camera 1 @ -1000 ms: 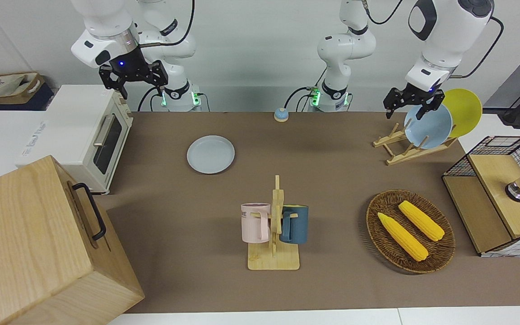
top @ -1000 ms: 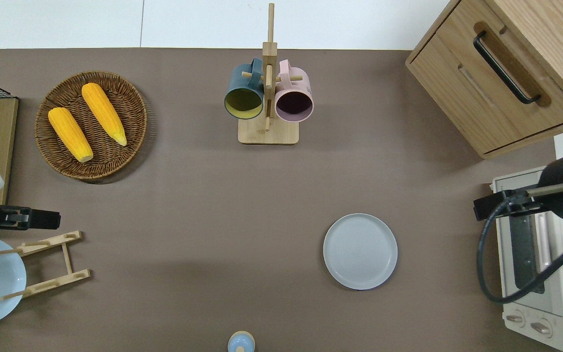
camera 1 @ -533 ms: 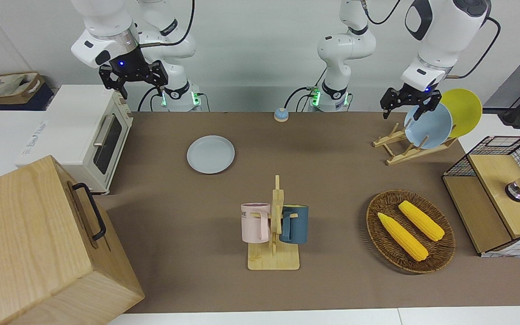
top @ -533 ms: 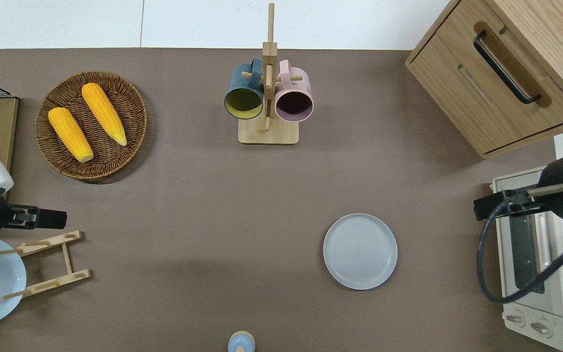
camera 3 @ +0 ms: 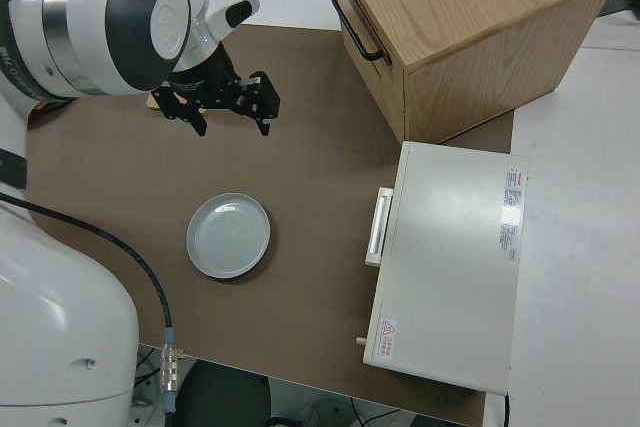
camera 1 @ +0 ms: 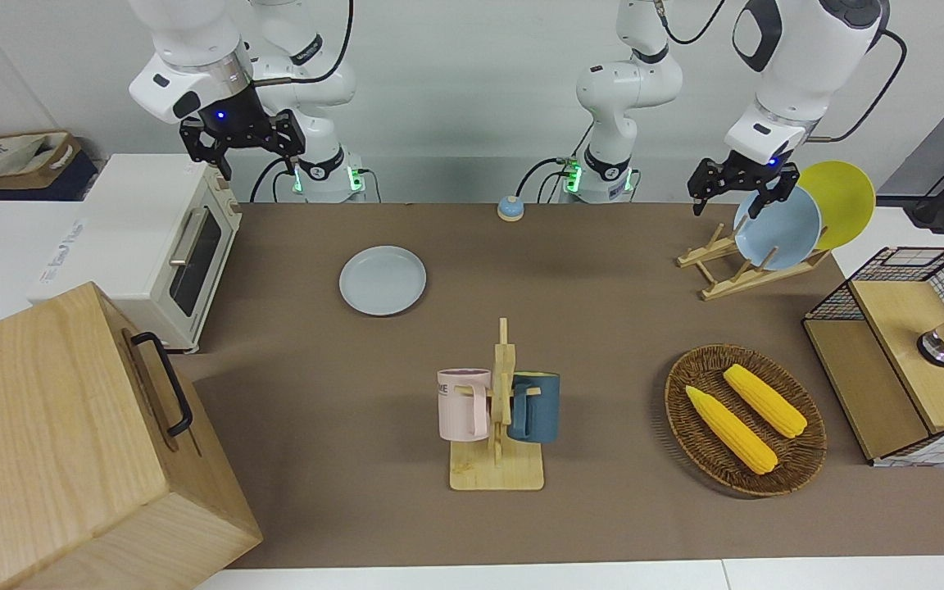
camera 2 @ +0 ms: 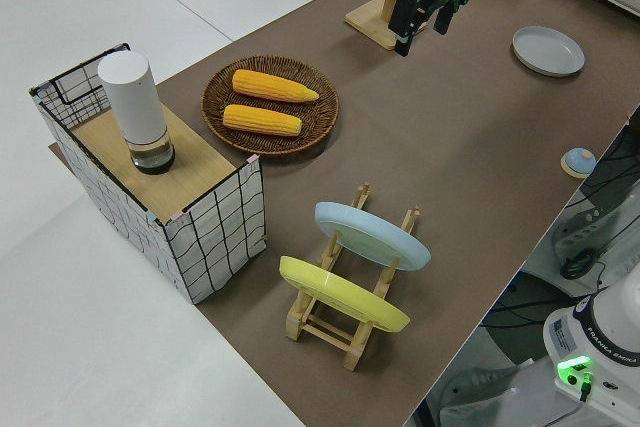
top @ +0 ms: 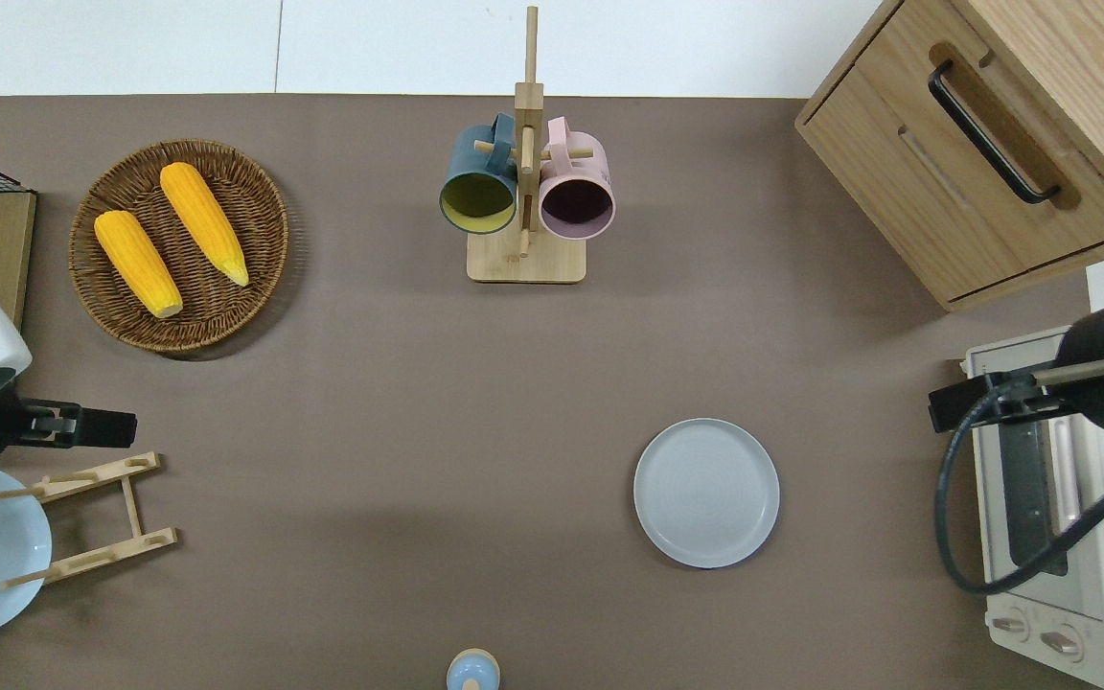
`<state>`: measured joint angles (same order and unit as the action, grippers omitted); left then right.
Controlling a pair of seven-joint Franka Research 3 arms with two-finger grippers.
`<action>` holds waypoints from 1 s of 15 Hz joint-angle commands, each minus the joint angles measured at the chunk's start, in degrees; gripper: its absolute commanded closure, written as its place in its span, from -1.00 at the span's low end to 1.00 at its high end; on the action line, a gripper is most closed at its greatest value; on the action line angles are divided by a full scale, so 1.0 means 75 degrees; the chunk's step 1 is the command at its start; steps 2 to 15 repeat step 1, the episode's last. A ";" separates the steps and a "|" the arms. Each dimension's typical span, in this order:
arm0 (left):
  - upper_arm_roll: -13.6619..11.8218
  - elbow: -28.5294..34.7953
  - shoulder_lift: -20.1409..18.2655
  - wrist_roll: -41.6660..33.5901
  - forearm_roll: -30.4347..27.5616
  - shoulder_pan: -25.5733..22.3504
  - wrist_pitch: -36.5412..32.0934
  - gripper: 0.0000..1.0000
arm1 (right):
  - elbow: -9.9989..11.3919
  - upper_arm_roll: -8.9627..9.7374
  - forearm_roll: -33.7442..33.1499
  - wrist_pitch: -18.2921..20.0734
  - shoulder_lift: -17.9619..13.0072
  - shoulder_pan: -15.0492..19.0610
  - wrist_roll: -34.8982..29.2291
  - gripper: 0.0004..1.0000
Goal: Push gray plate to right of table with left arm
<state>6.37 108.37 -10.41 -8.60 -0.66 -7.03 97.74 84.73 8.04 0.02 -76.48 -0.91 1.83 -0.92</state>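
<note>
We record the table (camera 1: 619, 328), a long brown-covered top with white edges, carrying the following. At the corner farthest from the robots on the right arm's end stands a wooden cabinet (camera 1: 70, 442) with a black drawer handle; along the same end, nearer to the robots, sits a white toaster oven (camera 1: 144, 246). At the left arm's end we note a wire-sided box (camera 1: 902, 352) with a wooden top bearing a white cylinder (camera 2: 133, 107). A round wicker basket (top: 111, 316) holds two corn cobs (top: 169, 235) side by side, near the edge farthest from the robots on the left arm's end. A wooden plate rack (top: 57, 489), near the robots' edge on that end, carries a light-blue plate (camera 1: 779, 229) and a yellow plate (camera 1: 845, 201), both standing tilted. A wooden mug tree (top: 525, 172) stands midway along the edge farthest from the robots, with a dark teal mug (top: 477, 182) and a pink mug (top: 579, 187) hung on it. The gray plate (top: 706, 493) lies flat on the table, toward the right arm's end and nearer to the robots than the mug tree, with nothing touching it. A small blue bell (top: 472, 669) sits at the robots' edge, midway. The left gripper (camera 1: 734, 187) hangs in the air over the plate rack's edge, well apart from the gray plate, its fingers spread and holding nothing. The right gripper (camera 1: 244, 141) is parked, its fingers likewise spread.
</note>
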 commanded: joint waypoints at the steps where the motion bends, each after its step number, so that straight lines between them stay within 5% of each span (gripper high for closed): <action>1: -0.0029 -0.0094 0.0028 -0.0014 -0.0204 0.0059 -0.0013 -0.99 | -0.0071 0.0123 0.0033 0.0119 -0.0019 0.0142 -0.0088 -0.97; 15: -0.0029 -0.0094 0.0028 -0.0014 -0.0204 0.0059 -0.0013 -0.99 | -0.0071 0.0123 0.0033 0.0119 -0.0019 0.0142 -0.0088 -0.97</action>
